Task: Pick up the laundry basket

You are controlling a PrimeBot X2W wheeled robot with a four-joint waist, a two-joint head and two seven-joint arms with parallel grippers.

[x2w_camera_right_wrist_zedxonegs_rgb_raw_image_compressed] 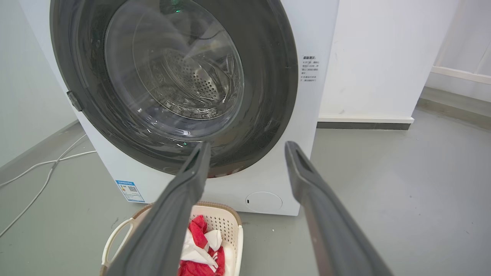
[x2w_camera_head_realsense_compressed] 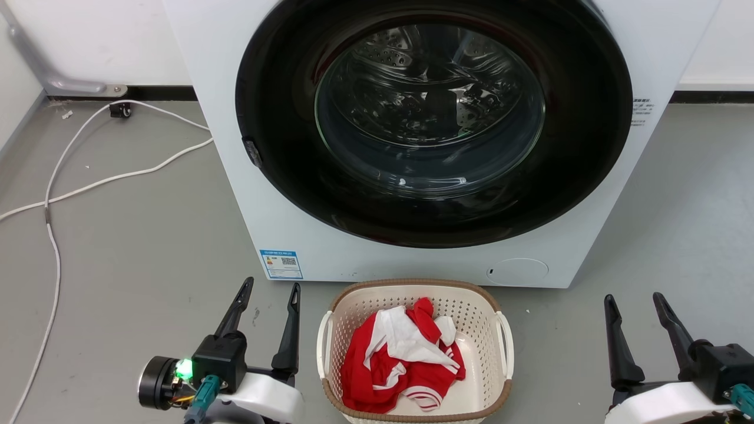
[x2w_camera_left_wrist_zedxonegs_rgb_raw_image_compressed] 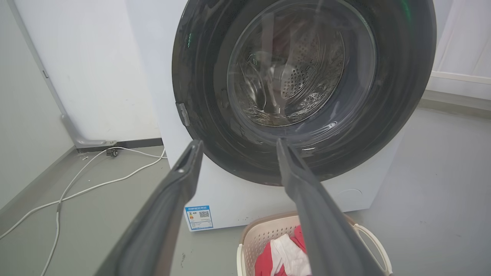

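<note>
**Head view.** We are looking down at the laundry basket (x2w_camera_head_realsense_compressed: 474,330), which is standing upright on the grey floor (x2w_camera_head_realsense_compressed: 118,265) just in front of the white washing machine (x2w_camera_head_realsense_compressed: 224,118), below its round dark door (x2w_camera_head_realsense_compressed: 277,194). We cannot tell whether the basket and the machine are touching. The brown rim (x2w_camera_head_realsense_compressed: 412,283) is running round the top of the basket, and a crumpled red and white cloth (x2w_camera_head_realsense_compressed: 400,359) is lying inside. A white handle is showing on each side: the left handle (x2w_camera_head_realsense_compressed: 322,344) and the right handle (x2w_camera_head_realsense_compressed: 508,344).

The left gripper (x2w_camera_head_realsense_compressed: 271,285) is sitting to the left of the basket, near the left handle but apart from it. Its two dark fingers are pointing toward the machine and standing spread with a clear gap, gripping nothing. The right gripper (x2w_camera_head_realsense_compressed: 633,298) is sitting farther out, well apart from the right handle, with its fingers likewise spread and gripping nothing.

**Wrist views.** Each camera is looking along its own parted fingers at the glass of the door, and the basket is showing low in the frame, partly behind one finger.

**Surroundings.** A blue label (x2w_camera_head_realsense_compressed: 281,264) is showing at the machine's lower left corner, and a white cable (x2w_camera_head_realsense_compressed: 118,176) is trailing over the floor to the left.
</note>
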